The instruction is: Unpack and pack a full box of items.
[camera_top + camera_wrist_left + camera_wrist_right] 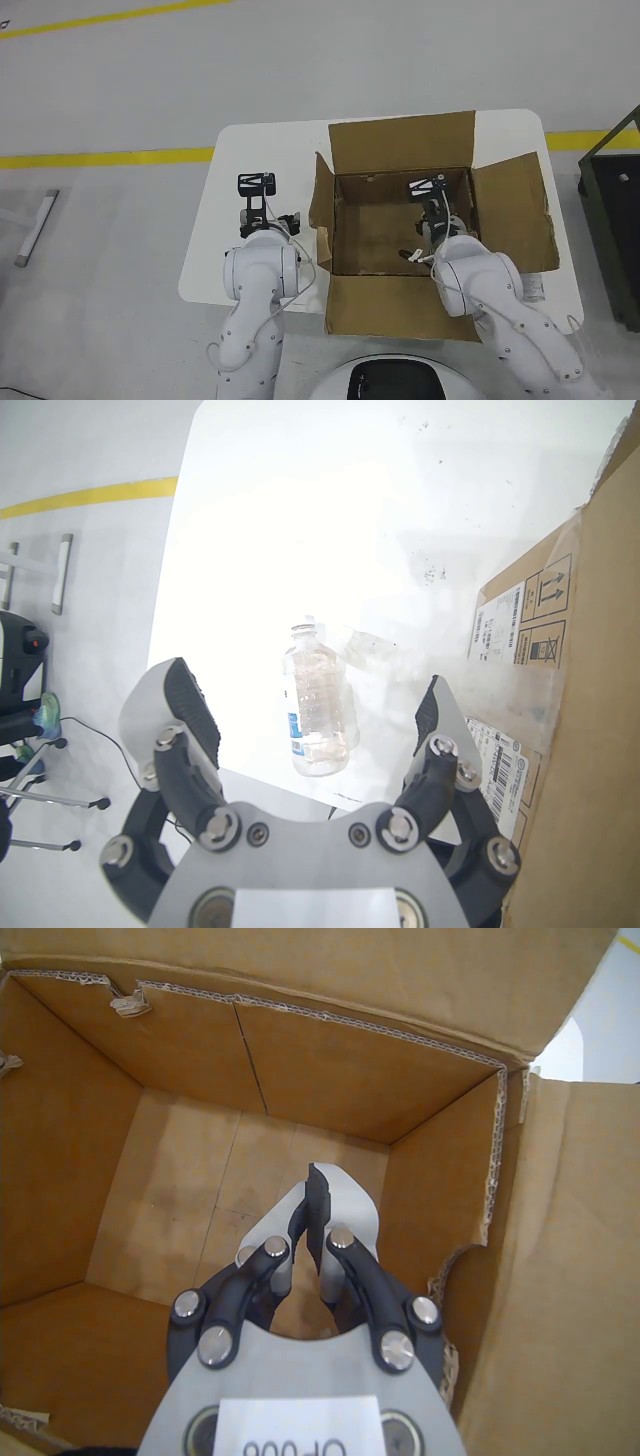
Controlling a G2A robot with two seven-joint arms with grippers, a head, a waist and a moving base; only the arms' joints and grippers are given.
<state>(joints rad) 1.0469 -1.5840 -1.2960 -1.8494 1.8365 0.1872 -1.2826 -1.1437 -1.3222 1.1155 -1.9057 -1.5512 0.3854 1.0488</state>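
Stock as you have it:

1. Left end effector (306,677): fingers spread wide, holding nothing, hanging over the white surface (300,525).
2. Clear plastic bottle (317,710): below that end effector, in line with the gap between its fingers and touching neither. It appears to lie on its side, neck pointing away from the end effector, base near the surface's edge.
3. Cardboard box (600,650): flaps open, labelled outer wall just beside the left end effector.
4. Right end effector (310,1198): fingers pressed together on nothing, lowered inside the box, bare cardboard floor beneath it.
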